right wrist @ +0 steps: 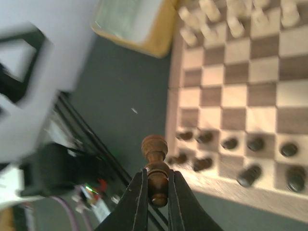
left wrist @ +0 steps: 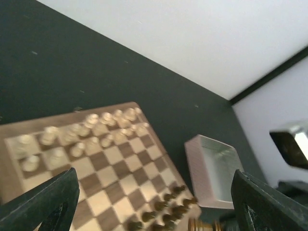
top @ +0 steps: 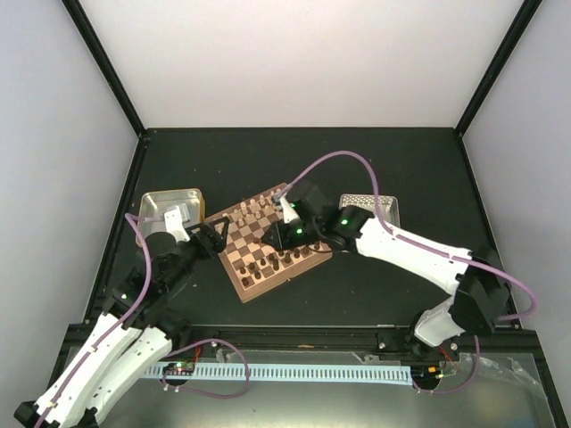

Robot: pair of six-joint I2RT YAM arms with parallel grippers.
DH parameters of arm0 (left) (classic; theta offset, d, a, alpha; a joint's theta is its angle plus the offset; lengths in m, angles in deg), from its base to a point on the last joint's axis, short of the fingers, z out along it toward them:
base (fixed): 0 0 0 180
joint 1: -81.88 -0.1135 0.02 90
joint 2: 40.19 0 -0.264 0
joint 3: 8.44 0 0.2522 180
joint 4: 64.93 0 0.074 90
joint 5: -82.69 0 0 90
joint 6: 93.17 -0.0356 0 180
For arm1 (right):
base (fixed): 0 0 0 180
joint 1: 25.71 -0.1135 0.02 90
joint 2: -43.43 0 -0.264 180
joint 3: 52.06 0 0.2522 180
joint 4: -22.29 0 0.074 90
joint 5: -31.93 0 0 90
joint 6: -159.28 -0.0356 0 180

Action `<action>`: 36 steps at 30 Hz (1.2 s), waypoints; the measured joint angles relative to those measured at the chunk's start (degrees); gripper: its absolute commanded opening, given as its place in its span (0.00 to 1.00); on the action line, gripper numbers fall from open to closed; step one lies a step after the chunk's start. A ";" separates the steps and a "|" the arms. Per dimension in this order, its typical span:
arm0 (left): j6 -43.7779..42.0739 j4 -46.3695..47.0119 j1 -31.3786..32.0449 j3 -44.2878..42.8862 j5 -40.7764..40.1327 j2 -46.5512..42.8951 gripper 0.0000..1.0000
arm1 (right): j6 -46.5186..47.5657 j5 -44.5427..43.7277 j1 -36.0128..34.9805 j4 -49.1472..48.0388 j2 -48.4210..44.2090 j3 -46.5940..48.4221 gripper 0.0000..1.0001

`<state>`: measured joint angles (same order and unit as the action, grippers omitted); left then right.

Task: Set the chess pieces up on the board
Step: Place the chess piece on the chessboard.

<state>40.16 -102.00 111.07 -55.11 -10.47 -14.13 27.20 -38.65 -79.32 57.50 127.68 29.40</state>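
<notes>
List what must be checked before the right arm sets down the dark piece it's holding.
1. Grip: the right gripper is shut on the dark piece, a finger on each side of its stem: ok.
2. Alignment: the piece lies in line with the fingers, base out front: ok.
3. Other arm: the left gripper is open with nothing in it: ok.
4. Clearance: cannot tell. The top view shows both grippers close together over the board, but their heights are unclear.
5. Free square among the dark pieces: cannot tell. They are blurred, and one seems tilted.
</notes>
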 measured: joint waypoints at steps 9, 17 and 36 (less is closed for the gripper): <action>-7.19 -8.46 -0.07 -3.02 -8.74 -1.73 0.90 | 13.49 -11.52 -8.76 27.06 14.86 15.08 0.01; -8.66 -11.19 -0.24 -3.02 -10.32 -2.58 0.90 | 15.23 -16.98 -11.04 35.98 21.55 20.61 0.01; -9.49 -17.53 -0.26 -4.59 -18.82 -6.97 0.92 | 16.35 -20.63 -11.41 39.78 31.67 28.61 0.02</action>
<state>30.68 -119.53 110.81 -59.70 -29.29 -21.10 43.55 -59.28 -90.73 97.28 159.35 58.01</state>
